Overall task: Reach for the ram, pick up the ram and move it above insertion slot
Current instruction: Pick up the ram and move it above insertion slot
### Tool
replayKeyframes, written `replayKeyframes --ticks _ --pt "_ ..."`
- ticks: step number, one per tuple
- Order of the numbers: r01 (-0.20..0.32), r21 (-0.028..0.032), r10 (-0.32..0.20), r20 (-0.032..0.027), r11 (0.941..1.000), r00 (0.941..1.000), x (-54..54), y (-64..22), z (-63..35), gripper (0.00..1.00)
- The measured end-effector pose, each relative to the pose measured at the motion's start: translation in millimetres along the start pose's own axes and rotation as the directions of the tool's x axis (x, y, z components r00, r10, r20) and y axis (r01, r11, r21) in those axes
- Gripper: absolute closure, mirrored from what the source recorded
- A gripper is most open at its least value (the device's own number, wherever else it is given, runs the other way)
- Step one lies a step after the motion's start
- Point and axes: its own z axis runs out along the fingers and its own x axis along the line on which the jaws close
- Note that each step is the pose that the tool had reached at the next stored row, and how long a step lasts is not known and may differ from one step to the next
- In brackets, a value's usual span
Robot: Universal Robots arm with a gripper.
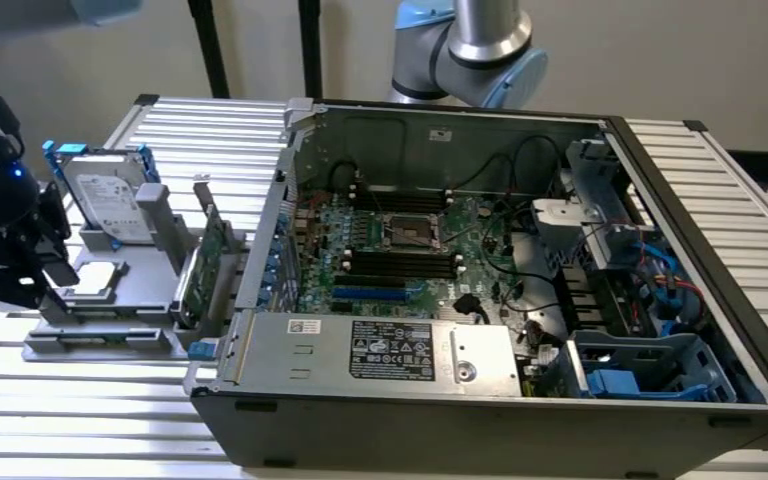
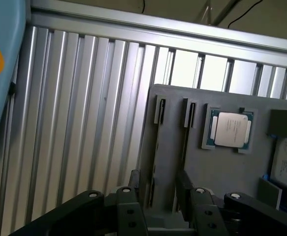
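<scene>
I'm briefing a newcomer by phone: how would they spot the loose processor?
On the exterior view's left, beside the open computer case, a gray holder sits on the slatted table. The processor lies flat on it, in front of the upright hard drive. It alone is square with a silver cap and green rim, unlike the tall green card standing nearby.

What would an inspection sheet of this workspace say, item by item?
Surface: ribbed metal table, carrying everything.
Job's things: ram stands on edge in the grey holder, not gripped; open computer case shows its motherboard.
Clutter: hard drive, processor chip and a wider green card, all in the holder.
Grippers: gripper open and empty, above the holder.
Cables: black and blue cables inside the case.
Surroundings: plain wall and black posts behind the table.
</scene>
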Motion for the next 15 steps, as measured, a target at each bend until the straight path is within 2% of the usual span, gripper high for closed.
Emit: replayKeyframes --ticks 15 --pt "-0.005 0.0000 0.005 0.0001 1.0000 1.0000 1.9 -3.7 27.3 0.58"
